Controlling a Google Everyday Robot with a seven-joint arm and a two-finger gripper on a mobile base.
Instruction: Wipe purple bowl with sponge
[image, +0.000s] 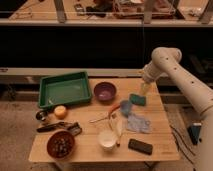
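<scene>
- The hand (144, 90) is pictured pointing down from the white arm (172, 67), to the right of the purple bowl (105, 91). Its fingers are spread wide and nothing is gripped.
- The sponge (137, 99) is seen lying flat on the worktop (162, 131), directly beneath the hand's tip and right of the purple bowl. Whether it is already touched cannot be told.
- The pose is judged to be the set-up for a grasp from above, with the fingers held apart so that the soft block can be straddled.
- The purple bowl stands upright, mouth up, so its inside is exposed for wiping. It is near the sponge but apart from it, and bare wood is seen between the two.
- A green tray (65, 90) is set just beside the purple bowl on the side away from the hand.
- A pale cloth (138, 123), a white cup (106, 139) and a black slab (140, 146) are spread in front of the purple bowl, towards the near edge. They are judged clear of the short path from sponge to bowl.
- A brown bowl (60, 144) is placed well apart from the purple bowl, at the near corner below the tray.
- The wiping is judged not yet begun, and the sponge must first be taken up.
</scene>
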